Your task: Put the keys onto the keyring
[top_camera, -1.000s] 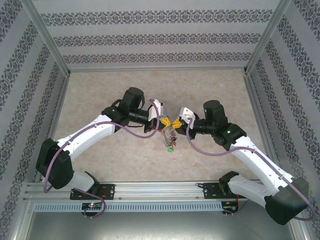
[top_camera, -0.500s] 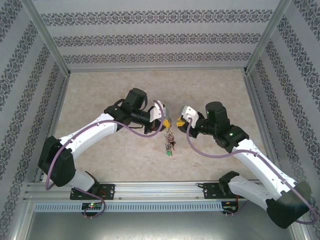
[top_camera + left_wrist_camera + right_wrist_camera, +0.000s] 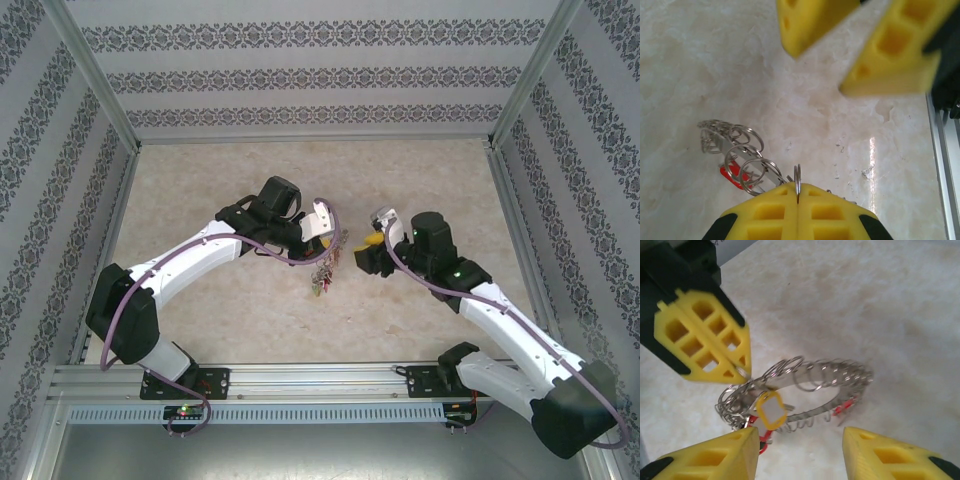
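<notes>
My left gripper (image 3: 338, 240) is shut on a small split ring of the keyring (image 3: 322, 275), which dangles from it just above the table. The left wrist view has the pads (image 3: 770, 212) closed on a thin wire ring (image 3: 797, 181), with the keyring's bundle of rings (image 3: 735, 152) and a red tag (image 3: 730, 176) to the left. My right gripper (image 3: 370, 245) is open, its fingers (image 3: 715, 457) spread to the right of the keyring (image 3: 810, 382), which carries a yellow tag (image 3: 771, 410) and red tags (image 3: 845, 407). I cannot pick out the two loose keys.
The pale marbled table (image 3: 220, 180) is walled by patterned panels (image 3: 300, 75). An aluminium rail (image 3: 300, 380) runs along the near edge, with both arm bases on it. The right gripper's yellow fingers (image 3: 895, 55) hang close above in the left wrist view.
The right gripper has drawn back to the right, off the keyring. The left gripper has turned, and the hanging keyring has swung left beneath it.
</notes>
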`<state>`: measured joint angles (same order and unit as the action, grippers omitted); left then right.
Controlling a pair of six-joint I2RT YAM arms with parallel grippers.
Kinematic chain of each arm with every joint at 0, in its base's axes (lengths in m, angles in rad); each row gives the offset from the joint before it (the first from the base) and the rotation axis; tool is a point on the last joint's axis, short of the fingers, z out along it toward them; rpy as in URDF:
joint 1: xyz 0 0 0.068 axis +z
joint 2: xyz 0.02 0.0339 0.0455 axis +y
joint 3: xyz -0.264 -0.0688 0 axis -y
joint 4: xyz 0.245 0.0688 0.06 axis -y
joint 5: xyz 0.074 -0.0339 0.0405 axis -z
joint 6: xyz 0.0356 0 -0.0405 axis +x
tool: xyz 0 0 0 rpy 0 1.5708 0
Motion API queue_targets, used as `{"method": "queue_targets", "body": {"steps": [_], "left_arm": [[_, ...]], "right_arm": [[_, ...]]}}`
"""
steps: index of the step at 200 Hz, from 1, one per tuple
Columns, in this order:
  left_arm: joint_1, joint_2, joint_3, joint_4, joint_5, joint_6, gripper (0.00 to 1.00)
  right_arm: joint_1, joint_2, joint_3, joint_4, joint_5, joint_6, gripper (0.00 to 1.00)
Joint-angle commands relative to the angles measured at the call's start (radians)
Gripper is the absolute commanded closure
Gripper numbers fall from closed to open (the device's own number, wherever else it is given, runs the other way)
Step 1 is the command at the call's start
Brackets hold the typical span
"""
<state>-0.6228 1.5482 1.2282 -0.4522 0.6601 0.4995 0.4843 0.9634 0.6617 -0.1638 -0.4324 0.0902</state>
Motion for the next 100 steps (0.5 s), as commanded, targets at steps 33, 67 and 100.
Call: {"method": "queue_targets", "body": {"steps": [33,67,100], "left_arm": [[-0.006,0.028,0.047,0.129,0.018,-0.159,1.00],[-0.006,0.048,0.071,0.118,0.022,-0.181,1.00],[-0.007,0.044,0.076,0.107,0.018,-0.188,1.00]], "right_arm": [[0.060,-0.018,-0.017,0.050,0.069,0.394,0.50],[0.145,0.010,-0.003,0.014,0.121,0.343,0.44],[0.205,0.045,0.005,0.035,0.161,0.270,0.39]]}}
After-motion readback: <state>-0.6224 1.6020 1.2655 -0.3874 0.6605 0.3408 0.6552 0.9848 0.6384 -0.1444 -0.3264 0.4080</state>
